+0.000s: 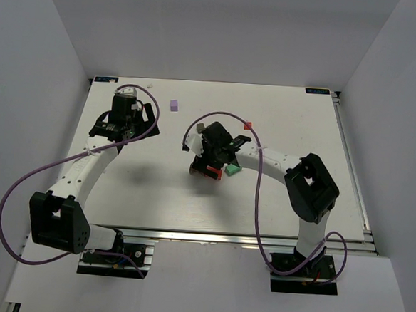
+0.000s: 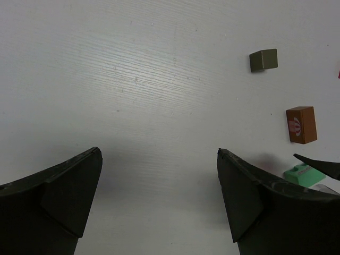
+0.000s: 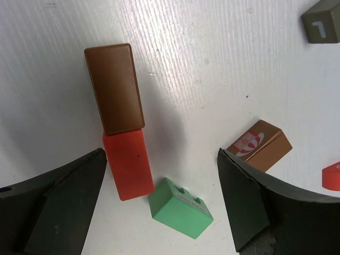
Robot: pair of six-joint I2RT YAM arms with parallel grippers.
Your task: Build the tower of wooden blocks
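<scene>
Working the rig from here, I see my left tool (image 1: 128,118) in the upper left of the overhead frame, above the white desk (image 1: 155,195). Its wrist view shows both fingers (image 2: 64,196) spread wide apart with only desk surface in the gap, so it grips nothing. A little to its right, near the top of the overhead frame, a lilac cube (image 1: 174,105) sits alone, well apart from the other wood blocks (image 3: 159,159). At the centre of the overhead frame my right tool (image 1: 209,160) hangs over the main cluster. In its wrist view the jaws stand fully apart and clamp nothing. In the left half of that view a brown bar (image 3: 115,87) lies with its lower end touching the upper end of a red bar (image 3: 128,163), the pair making one long line on the desk. I cannot tell whether the brown end overlaps the red one. A green block (image 3: 179,207) lies at the red bar's lower right corner, touching it or just beside it, at the bottom centre between the jaws. Further right, a brown block (image 3: 259,145) with a red and white printed face lies tilted beside the right finger. A grey cube (image 3: 322,21) with a white mark sits in the upper right corner. A small red block (image 3: 332,176) shows at the right edge, partly cut off.
</scene>
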